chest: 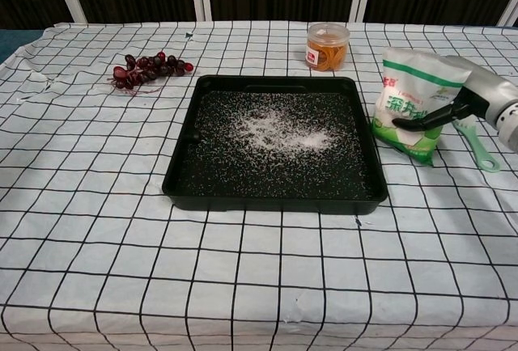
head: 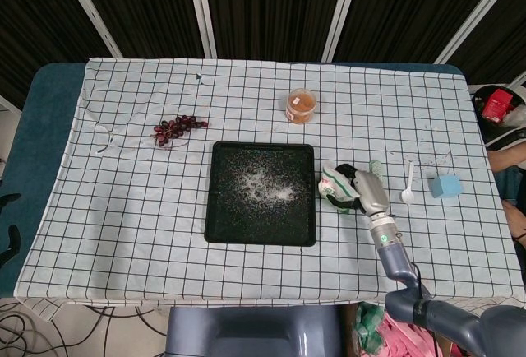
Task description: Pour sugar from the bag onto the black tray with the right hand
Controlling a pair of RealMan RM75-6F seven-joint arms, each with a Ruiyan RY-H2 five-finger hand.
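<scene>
A black tray (head: 222, 209) (chest: 184, 179) lies mid-table with white sugar (head: 261, 185) (chest: 279, 128) scattered over its floor. Just right of the tray, my right hand (head: 367, 191) (chest: 477, 96) grips a white and green sugar bag (head: 333, 183) (chest: 411, 100), held upright a little above the cloth. Dark fingers (chest: 425, 116) wrap across the bag's front. The bag's lower edge is close to the tray's right rim. My left hand's fingers show at the left edge of the head view.
A lidded orange jar (head: 301, 105) (chest: 327, 46) stands behind the tray. A bunch of dark red grapes (head: 176, 127) (chest: 146, 68) lies at the left. A green scoop (chest: 480, 149), a white spoon (head: 408, 186) and a blue cube (head: 446, 186) lie right of the hand.
</scene>
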